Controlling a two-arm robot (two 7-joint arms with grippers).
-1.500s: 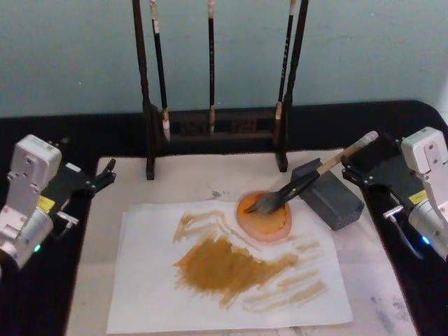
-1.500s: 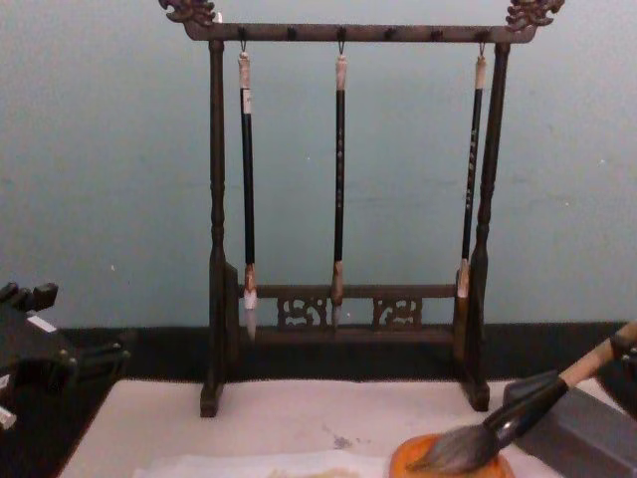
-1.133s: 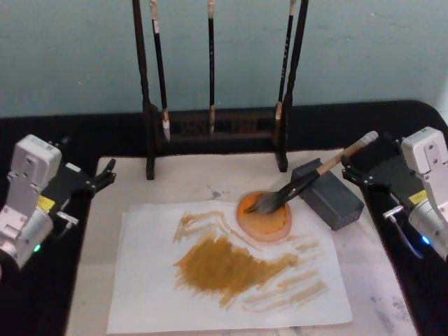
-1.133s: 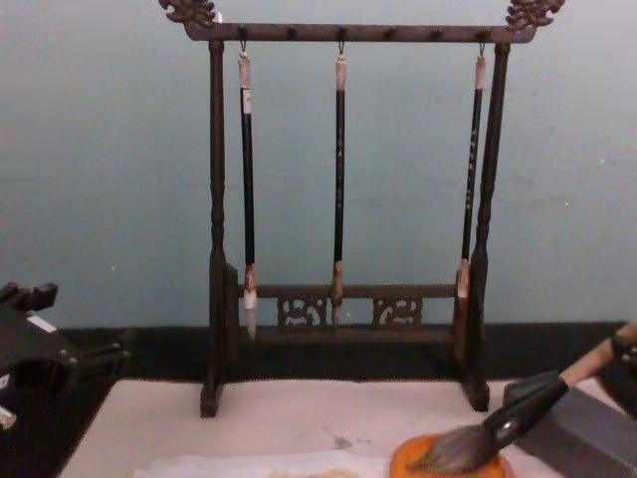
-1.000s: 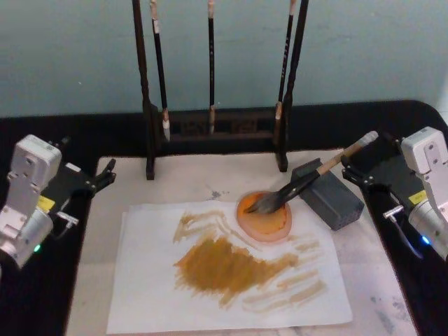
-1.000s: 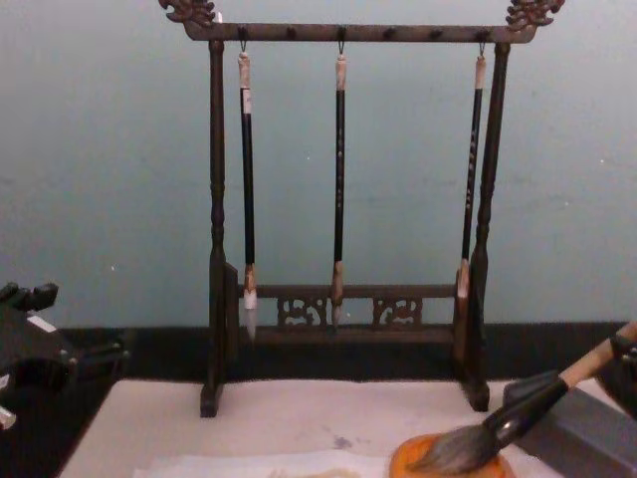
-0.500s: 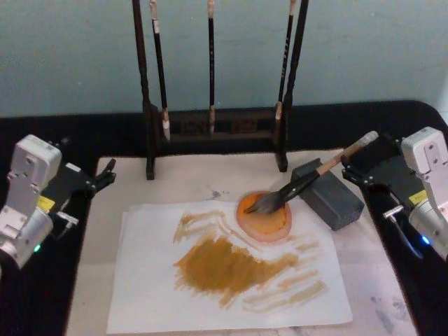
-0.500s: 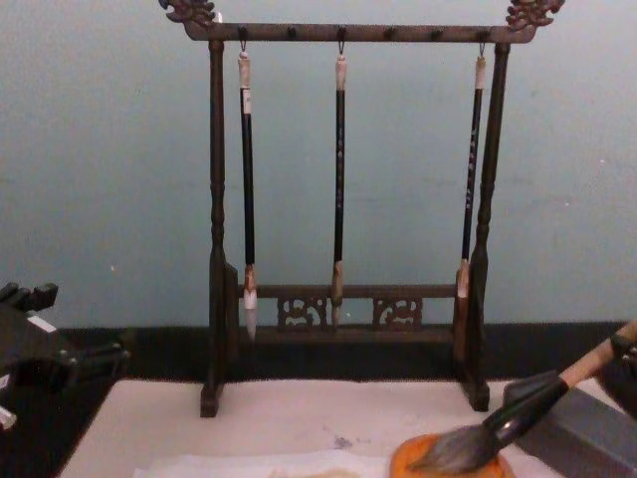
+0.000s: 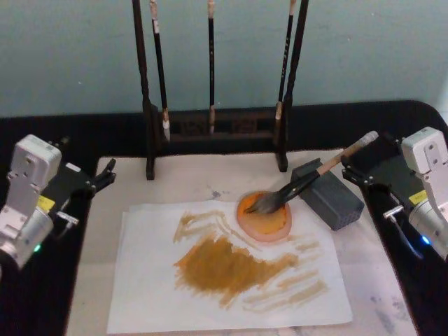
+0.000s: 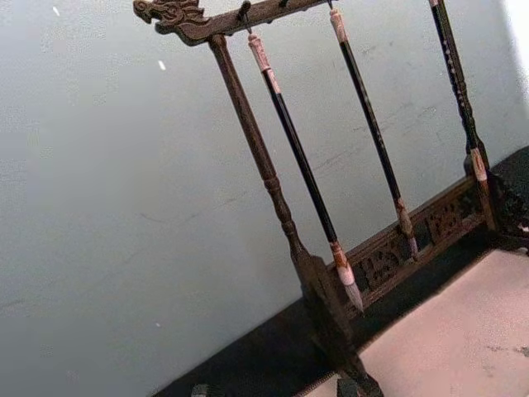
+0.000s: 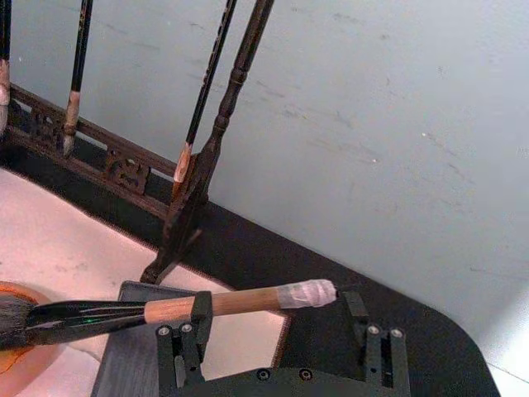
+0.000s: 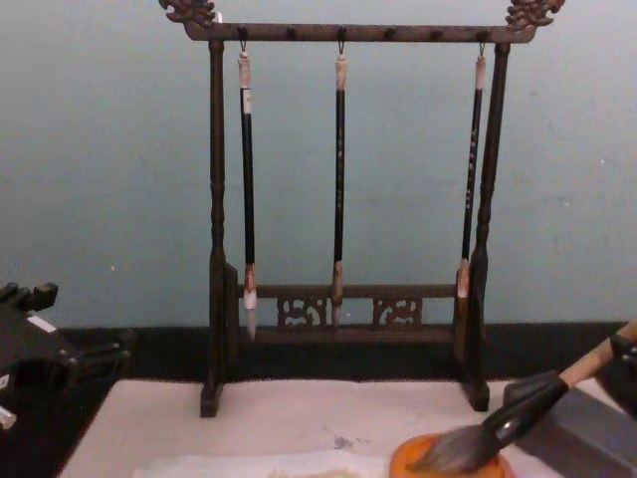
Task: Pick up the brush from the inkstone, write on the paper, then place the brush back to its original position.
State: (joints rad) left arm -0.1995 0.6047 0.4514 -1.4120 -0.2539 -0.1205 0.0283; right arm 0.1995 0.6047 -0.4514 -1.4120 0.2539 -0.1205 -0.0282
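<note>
The brush [image 9: 308, 180] lies slanted with its handle over the grey inkstone [image 9: 329, 196] and its grey tuft in an orange dish [image 9: 264, 218]. Its whitish handle end [image 11: 307, 293] reaches between the spread fingers of my right gripper [image 11: 277, 331], which stands open at the table's right [image 9: 355, 169], with one finger [image 11: 198, 308] beside the handle. The paper [image 9: 147, 280] lies flat on the mat, covered with ochre strokes. My left gripper [image 9: 105, 175] stays parked at the left, open and holding nothing.
A dark wooden rack [image 9: 217, 129] with three slim black-handled brushes [image 12: 339, 179] stands at the back of the pale mat [image 9: 189, 182]. A black tabletop [image 9: 56, 308] surrounds the mat, and a teal wall rises behind.
</note>
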